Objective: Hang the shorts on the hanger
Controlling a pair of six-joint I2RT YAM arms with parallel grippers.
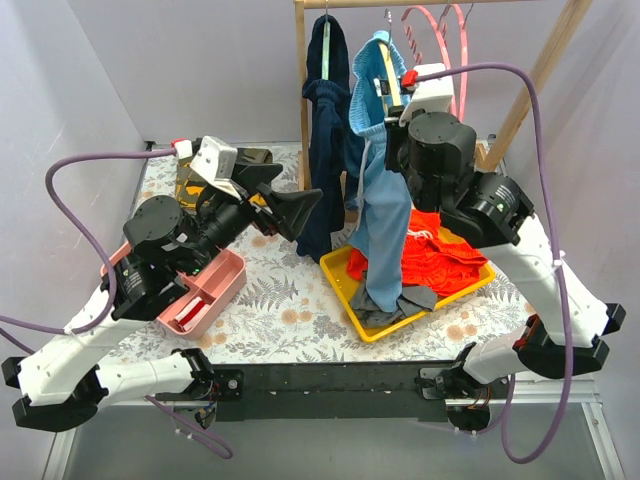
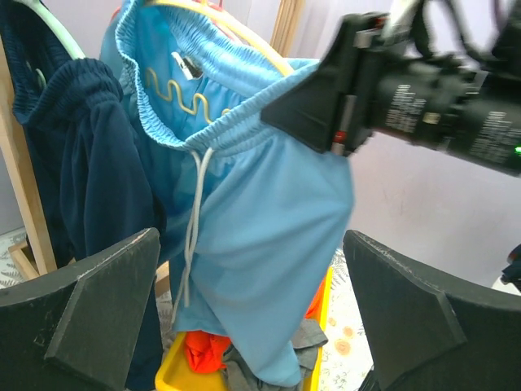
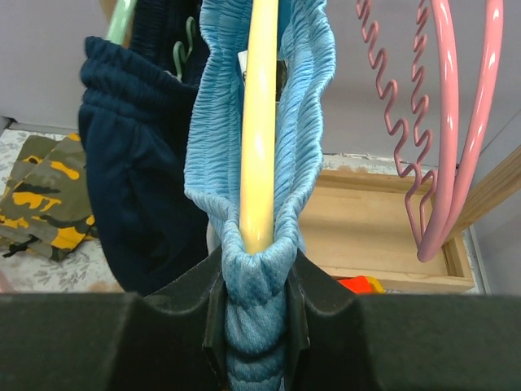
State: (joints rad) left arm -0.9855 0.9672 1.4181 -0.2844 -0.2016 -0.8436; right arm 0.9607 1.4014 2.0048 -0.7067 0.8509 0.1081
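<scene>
Item: the shorts [image 1: 385, 200], light blue, held at the rail at 12 o'clock of the top view. Their elastic waistband is draped over both sides of the hanger [image 3: 259, 122], a yellow bar running down the middle of the gathered fabric in the right wrist view. The legs fall straight to 6 o'clock, the hem reaching into the yellow tray [image 1: 350, 305]. Right gripper [image 3: 256, 277]: clenched on a bunched fold of the waistband just under the bar's lower end. Left gripper [image 2: 252, 301]: spread wide and holding nothing, facing the shorts from 9 o'clock and well apart from them. Progress, as judged: the hanger's hook looks not yet on the rail; what appears left is for the right jaws to hang it there, let go and back away, and perhaps to even out the waistband, which sits crumpled. Surroundings: dark navy garment [image 1: 325, 150] on a pale green hanger [image 1: 327, 45] just at 9 o'clock of the shorts; pink hangers [image 3: 456, 122] at 3 o'clock; wooden rack [image 1: 300, 90]. Surface: floral tablecloth [image 1: 280, 300]; orange-red shorts [image 1: 440, 250] and a grey cloth [image 1: 400, 305] in the tray; pink bin [image 1: 215, 290] at 8 o'clock; camouflage garment [image 3: 41, 195] at 10 o'clock. Walls plain lavender.
</scene>
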